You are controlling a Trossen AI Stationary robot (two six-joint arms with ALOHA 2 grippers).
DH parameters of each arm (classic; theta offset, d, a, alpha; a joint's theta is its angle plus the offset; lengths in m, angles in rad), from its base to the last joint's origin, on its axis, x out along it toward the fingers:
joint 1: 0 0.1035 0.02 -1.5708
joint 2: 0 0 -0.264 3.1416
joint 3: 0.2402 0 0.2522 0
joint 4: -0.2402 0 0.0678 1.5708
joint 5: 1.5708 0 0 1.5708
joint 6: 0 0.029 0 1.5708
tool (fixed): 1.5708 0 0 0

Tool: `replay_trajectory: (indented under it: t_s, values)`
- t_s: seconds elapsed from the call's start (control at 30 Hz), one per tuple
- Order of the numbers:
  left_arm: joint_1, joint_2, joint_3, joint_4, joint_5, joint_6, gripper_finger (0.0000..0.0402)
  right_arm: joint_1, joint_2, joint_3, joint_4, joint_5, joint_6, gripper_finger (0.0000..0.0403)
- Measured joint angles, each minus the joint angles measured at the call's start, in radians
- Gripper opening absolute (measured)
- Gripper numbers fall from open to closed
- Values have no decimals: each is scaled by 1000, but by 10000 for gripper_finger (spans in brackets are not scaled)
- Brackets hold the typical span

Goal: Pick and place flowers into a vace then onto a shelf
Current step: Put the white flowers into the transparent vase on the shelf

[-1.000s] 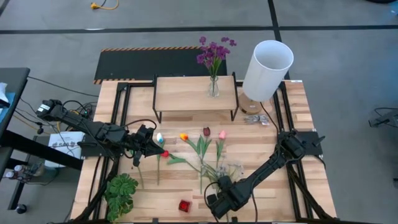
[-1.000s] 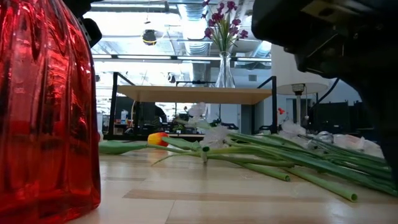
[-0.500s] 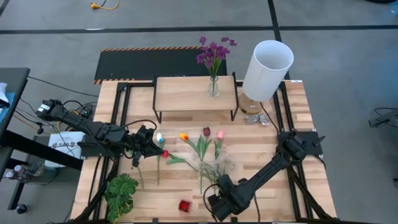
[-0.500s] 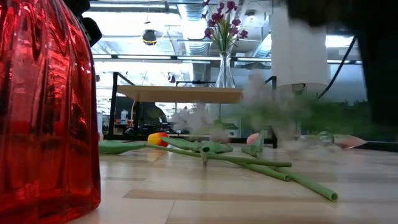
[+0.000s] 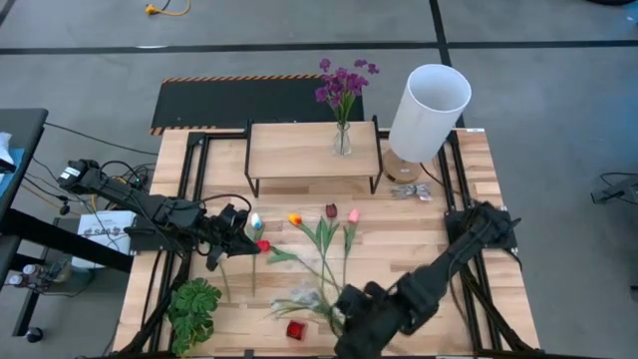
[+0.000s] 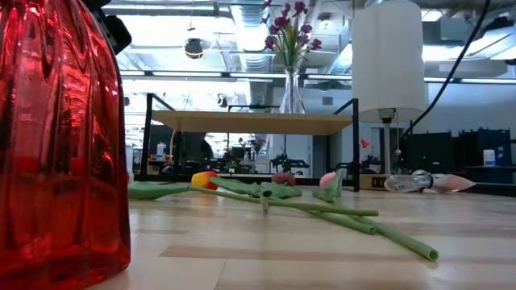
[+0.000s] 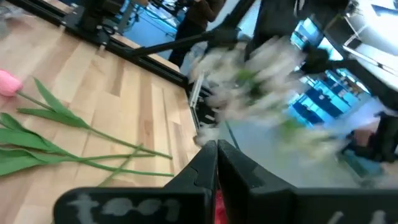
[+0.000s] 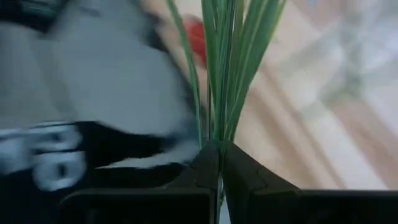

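Note:
My right gripper (image 5: 339, 305) hangs over the near edge, shut on a bunch of small white blossoms (image 5: 299, 297) beside the red vase (image 5: 296, 329), which fills the left of the low view (image 6: 56, 137). My left gripper (image 5: 251, 243) hovers near the head of the red tulip (image 5: 262, 245), shut. Orange (image 5: 295, 218), maroon (image 5: 331, 210), pink (image 5: 355, 215) and white (image 5: 256, 219) tulips lie flat mid-table. The shelf (image 5: 299, 150) stands on the far side and carries a glass vase of purple flowers (image 5: 342, 90). My left gripper is empty, clear of the red tulip; red shows beyond the shut fingers (image 7: 202, 168). It comes in high from the table's left. The tulip's stem (image 5: 252, 284) lies on the table toward the near edge. My right gripper pinches the bunch's green stems (image 8: 217, 134) between both fingers, several stems together. The stems run on past the fingertips along the fingers. The bunch is lifted clear of the table, its blossoms pointing toward the table's left.
A tall white lampshade (image 5: 429, 110) stands at the far right, next to the shelf. A flowerless green leafy plant (image 5: 194, 309) sits at the near left corner. A black panel with a striped edge (image 5: 239, 100) lies beyond the shelf. Crumpled wrappers (image 5: 409, 191) lie near the lamp.
My right gripper has risen off the table with the white bunch and swung toward the near left, toward the red vase. The bunch, which lay among the tulip stems, is now lifted clear with its blossoms turned leftward. The arm has left the low view.

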Motion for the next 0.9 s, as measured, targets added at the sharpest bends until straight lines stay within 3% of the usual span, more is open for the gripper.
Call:
replay_trajectory:
  t_s: [0.13,0.27,0.5,0.57,0.7,0.77,0.9]
  values:
    - [0,0,0,1,16,41,0,-63,-75,1,231,45,-199,1]
    - [0,0,0,6,12,63,0,-131,-121,1,513,123,-524,0]
    - [0,0,0,11,-6,67,0,-258,-114,2,1019,74,-1155,0]
    - [0,0,0,10,-12,67,0,-286,-115,2,1056,185,-1270,0]
    - [0,0,0,10,-31,67,0,-315,-114,1,1069,641,-1519,0]
    - [0,0,0,10,-41,70,0,-330,-114,1,1081,806,-1594,0]
    - [0,0,0,10,-64,77,0,-367,-114,-10,1079,954,-1607,0]
